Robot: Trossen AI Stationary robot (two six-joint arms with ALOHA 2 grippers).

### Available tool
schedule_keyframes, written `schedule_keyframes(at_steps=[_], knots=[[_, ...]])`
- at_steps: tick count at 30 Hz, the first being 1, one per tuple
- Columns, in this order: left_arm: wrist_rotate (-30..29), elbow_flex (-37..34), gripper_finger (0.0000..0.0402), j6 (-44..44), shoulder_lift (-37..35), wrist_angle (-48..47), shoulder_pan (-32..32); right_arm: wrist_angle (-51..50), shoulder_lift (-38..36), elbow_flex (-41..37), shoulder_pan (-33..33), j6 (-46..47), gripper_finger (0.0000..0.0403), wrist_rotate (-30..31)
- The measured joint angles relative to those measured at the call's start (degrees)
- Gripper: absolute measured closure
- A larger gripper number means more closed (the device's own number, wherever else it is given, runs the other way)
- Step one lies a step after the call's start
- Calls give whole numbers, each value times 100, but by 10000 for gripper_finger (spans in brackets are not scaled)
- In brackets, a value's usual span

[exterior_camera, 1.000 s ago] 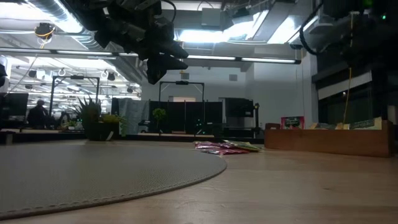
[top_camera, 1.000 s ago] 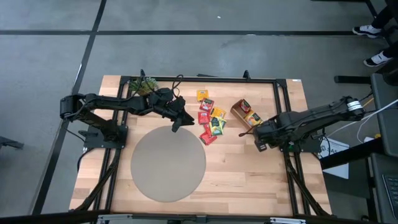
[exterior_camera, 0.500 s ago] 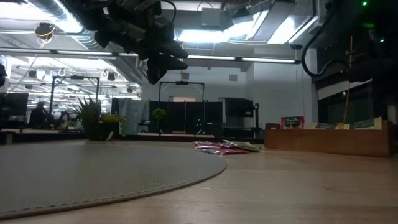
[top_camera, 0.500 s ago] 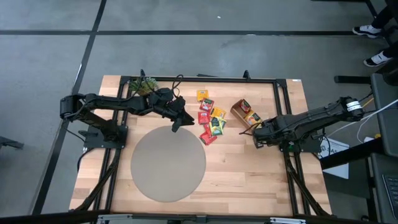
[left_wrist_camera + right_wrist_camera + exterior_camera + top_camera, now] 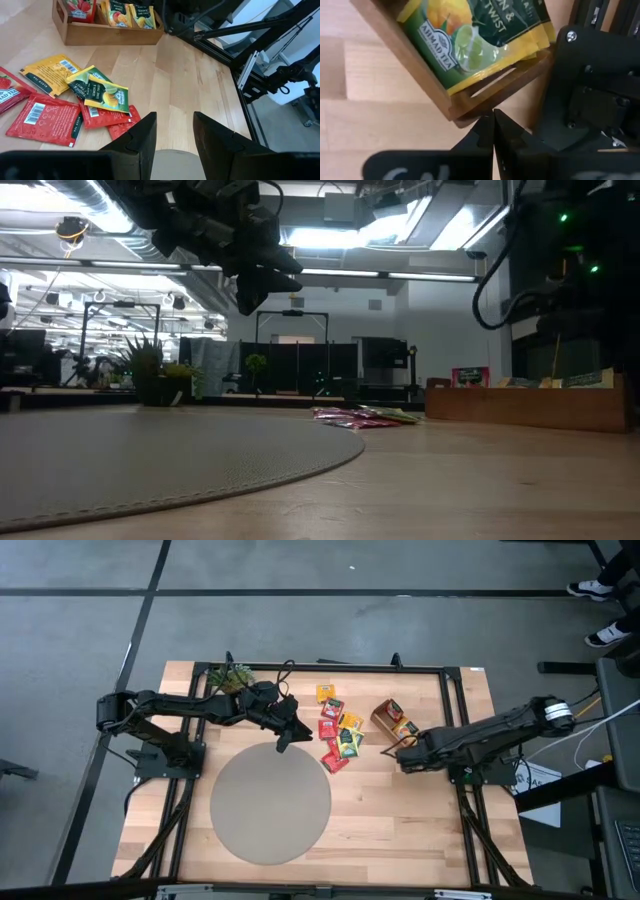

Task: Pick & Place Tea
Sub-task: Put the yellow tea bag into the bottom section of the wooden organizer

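The tea sachets point(image 5: 338, 730), red, yellow and green, lie scattered flat on the wooden table just beyond the round grey mat point(image 5: 270, 802). In the left wrist view the tea sachets point(image 5: 75, 100) lie ahead of the fingers. My left gripper point(image 5: 285, 736) hangs open above the mat's far edge, beside the pile, with nothing between its fingers point(image 5: 140, 137). My right gripper point(image 5: 400, 754) is shut and points down at the near end of the wooden tray point(image 5: 393, 722). The tray holds upright yellow-green sachets point(image 5: 455, 45). My right gripper point(image 5: 493, 131) comes from above, its shut fingertips close beside the wooden tray's near corner point(image 5: 465, 117). I cannot tell whether they touch the wood or the table there.
A small potted plant point(image 5: 230, 677) stands at the table's far left. A black frame rail point(image 5: 455, 740) runs along the table's right side, close behind my right gripper. Bare wood lies between the mat and the tray.
My right gripper has sunk and gone toward the table's left and far side, up to the tray's near end, rolling its wrist as it went. It has stayed shut. My left gripper has kept still.
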Motion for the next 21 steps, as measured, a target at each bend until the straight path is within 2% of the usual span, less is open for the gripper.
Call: schedule_keyframes(at_steps=[7,16,21], knots=[[2,0,277,45,1,-4,0,351,348,0,-258,-14,400,147],[11,0,277,105,0,-21,-1,508,395,0,-967,-50,397,1110],[13,0,277,107,0,-26,-1,952,395,0,-1512,-509,396,1640]])
